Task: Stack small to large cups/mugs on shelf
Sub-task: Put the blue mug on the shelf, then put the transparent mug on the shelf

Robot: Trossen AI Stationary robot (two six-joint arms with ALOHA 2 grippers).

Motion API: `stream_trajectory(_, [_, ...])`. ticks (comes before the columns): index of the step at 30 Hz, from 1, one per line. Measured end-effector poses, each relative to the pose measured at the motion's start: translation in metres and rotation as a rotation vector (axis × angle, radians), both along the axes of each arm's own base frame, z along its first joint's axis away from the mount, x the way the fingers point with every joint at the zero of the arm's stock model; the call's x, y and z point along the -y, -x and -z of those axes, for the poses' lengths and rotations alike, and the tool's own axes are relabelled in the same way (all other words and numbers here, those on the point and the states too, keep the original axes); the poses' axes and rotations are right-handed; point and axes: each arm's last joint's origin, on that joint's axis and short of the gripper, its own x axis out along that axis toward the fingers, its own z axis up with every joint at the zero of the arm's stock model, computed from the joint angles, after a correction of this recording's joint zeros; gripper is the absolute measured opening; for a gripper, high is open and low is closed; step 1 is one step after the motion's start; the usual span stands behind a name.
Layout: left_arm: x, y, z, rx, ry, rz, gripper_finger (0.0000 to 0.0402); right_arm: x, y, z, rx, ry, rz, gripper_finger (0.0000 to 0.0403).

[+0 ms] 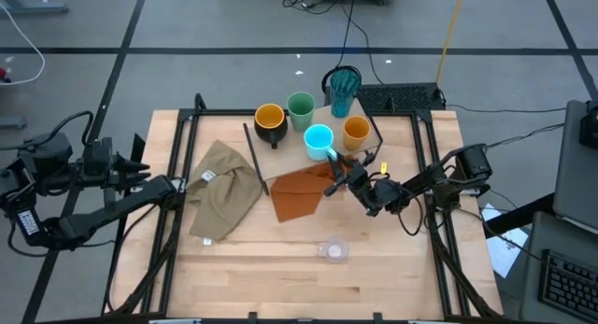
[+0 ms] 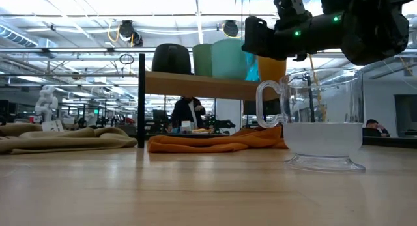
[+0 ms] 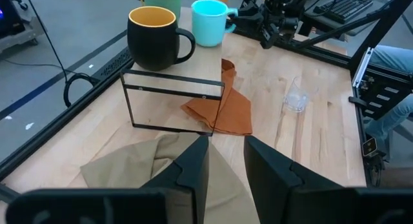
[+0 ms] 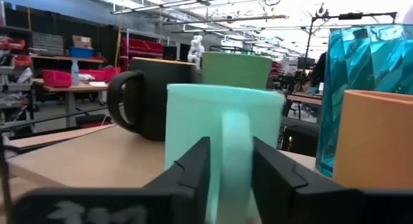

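Observation:
The shelf (image 1: 290, 147) carries five vessels on their bases: black mug (image 1: 269, 123), green cup (image 1: 300, 106), teal tumbler (image 1: 344, 89), orange cup (image 1: 356, 133) and blue mug (image 1: 319, 140). My right gripper (image 4: 230, 153) comes level from the table's right, open, its fingers on either side of the blue mug's handle (image 4: 236, 143). The clear glass (image 1: 334, 251) stands on the tabletop near the front. My left gripper (image 3: 226, 143) waits only slightly open at the table's left, above the khaki cloth, holding nothing. My right gripper has its fingers flanking the blue mug's handle (image 4: 236, 130), level with it, from the table's right. A sliver of the mug's wall shows between one finger (image 4: 193, 169) and the handle. Whether the other finger touches the handle I cannot tell. The mug stands upright on the shelf.
An orange cloth (image 1: 299, 193) lies under and in front of the shelf. A khaki cloth (image 1: 222, 189) lies crumpled at the left. Black frame rails (image 1: 182, 156) run along the table's sides. Bare wood stretches along the near edge around the glass.

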Motion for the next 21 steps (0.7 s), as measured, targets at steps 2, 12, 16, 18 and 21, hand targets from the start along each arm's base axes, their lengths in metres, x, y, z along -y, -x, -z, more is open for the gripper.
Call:
stream_trajectory(2, [0.0000,0.0000,0.0000,0.001,0.003,-0.001,0.0097,0.0018,-0.0002,0.0001,0.002,-0.002,0.006,0.0103])
stream_trajectory(12, [0.0000,0.0000,0.0000,0.001,0.003,-0.001,0.0097,0.0032,-0.0009,-0.0002,-0.003,0.012,-0.011,0.0106])
stream_trajectory(16, [0.0000,0.0000,0.0000,0.001,0.003,-0.001,0.0097,0.0042,-0.0016,-0.0006,0.004,0.015,-0.031,0.0112])
stream_trajectory(18, [0.0000,0.0000,0.0000,0.001,0.004,-0.001,0.0097,0.0052,-0.0016,-0.0008,0.006,0.015,-0.027,0.0120])
stream_trajectory(21, [0.0000,0.0000,0.0000,0.001,0.004,-0.001,0.0097,0.0060,-0.0011,-0.0025,0.011,0.015,-0.025,0.0136])
